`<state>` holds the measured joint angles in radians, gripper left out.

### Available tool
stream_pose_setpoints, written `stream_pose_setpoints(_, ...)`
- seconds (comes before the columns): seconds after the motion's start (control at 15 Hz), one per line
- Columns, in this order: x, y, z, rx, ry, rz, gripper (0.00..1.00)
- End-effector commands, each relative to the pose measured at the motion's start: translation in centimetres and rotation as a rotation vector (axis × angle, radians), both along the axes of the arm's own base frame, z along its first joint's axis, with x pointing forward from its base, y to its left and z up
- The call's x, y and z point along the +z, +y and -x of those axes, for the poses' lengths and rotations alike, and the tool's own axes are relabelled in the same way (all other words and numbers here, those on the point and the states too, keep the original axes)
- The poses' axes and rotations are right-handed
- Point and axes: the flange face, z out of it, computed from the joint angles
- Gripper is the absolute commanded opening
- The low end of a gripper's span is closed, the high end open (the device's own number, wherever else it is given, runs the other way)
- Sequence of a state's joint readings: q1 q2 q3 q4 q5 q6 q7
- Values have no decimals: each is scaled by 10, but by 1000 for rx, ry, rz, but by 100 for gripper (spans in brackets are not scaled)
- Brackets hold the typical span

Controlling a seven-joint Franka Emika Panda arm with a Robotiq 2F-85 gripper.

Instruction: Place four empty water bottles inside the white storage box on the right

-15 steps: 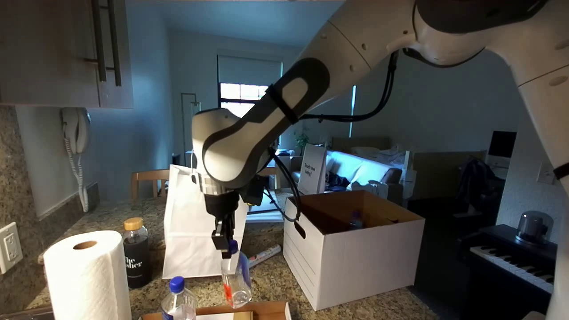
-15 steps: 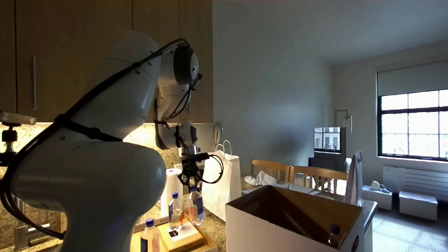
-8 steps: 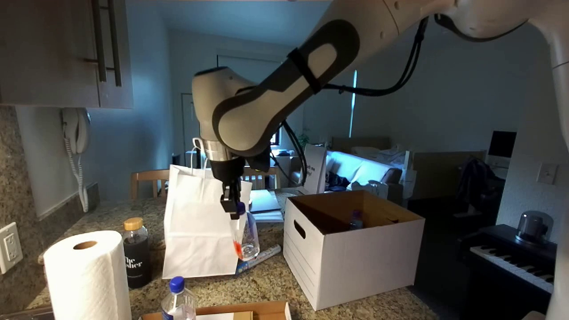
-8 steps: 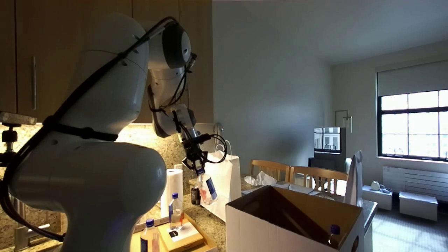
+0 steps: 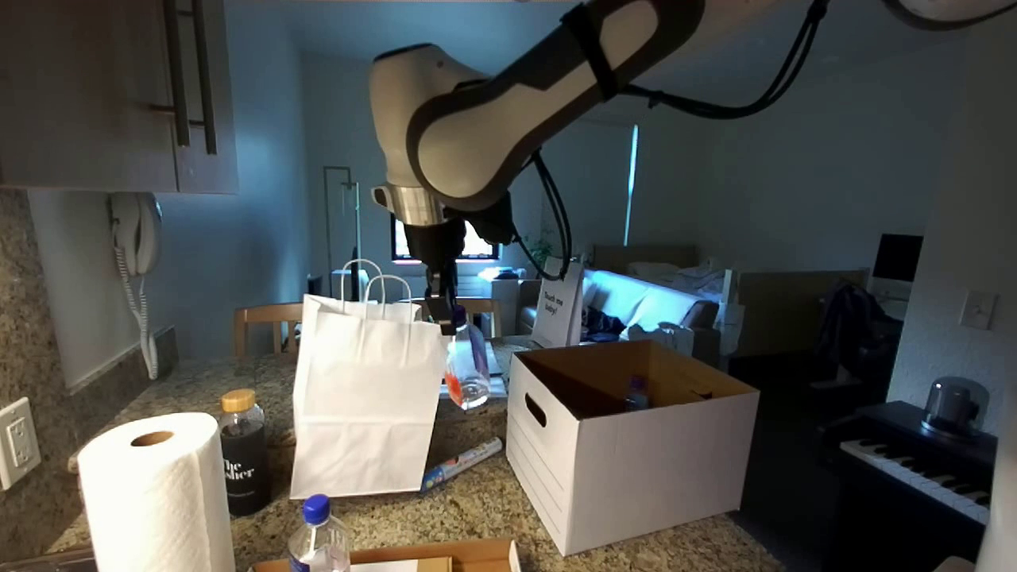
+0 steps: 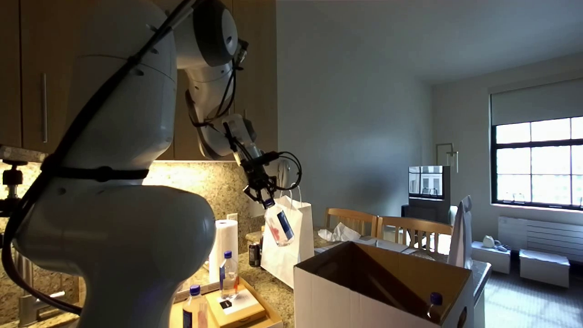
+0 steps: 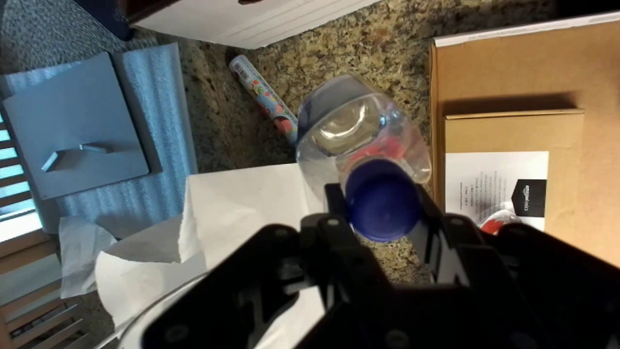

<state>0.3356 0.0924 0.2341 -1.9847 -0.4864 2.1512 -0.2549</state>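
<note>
I had the tool (image 7: 382,199) grasping a water bottle (image 5: 469,369) by its capped end, a finger on either side of the blue cap (image 7: 385,213) in the wrist view. From there the clear body reached up through the middle of the frame, and the white storage box (image 7: 208,19) ran along the upper edge, left of centre. In both exterior views the bottle hung below the fingertips, tilted, base towards the lower right, clear of the desk (image 5: 477,512). Near mid-frame in an exterior view, I saw it at the right edge of the white paper bag (image 5: 365,397) and left of the box, outside it; whether it touched the bag I could not tell. A second bottle (image 6: 435,306) was inside the box, its cap showing at the lower right in an exterior view. Low and left of centre there, I made out two more: one bottle (image 6: 228,275) upright on a small carton (image 6: 246,314), and a further bottle (image 6: 195,310) cut off by the bottom edge.
</note>
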Motion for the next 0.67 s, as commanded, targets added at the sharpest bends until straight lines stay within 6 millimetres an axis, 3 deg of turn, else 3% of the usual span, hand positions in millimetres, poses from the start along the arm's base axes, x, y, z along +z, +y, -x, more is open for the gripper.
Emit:
stream_pose_setpoints(0.0,35,-34,13,-1,3,8,14)
stream_pose_setpoints(0.6,94,-118,14,-83,-9,12,14)
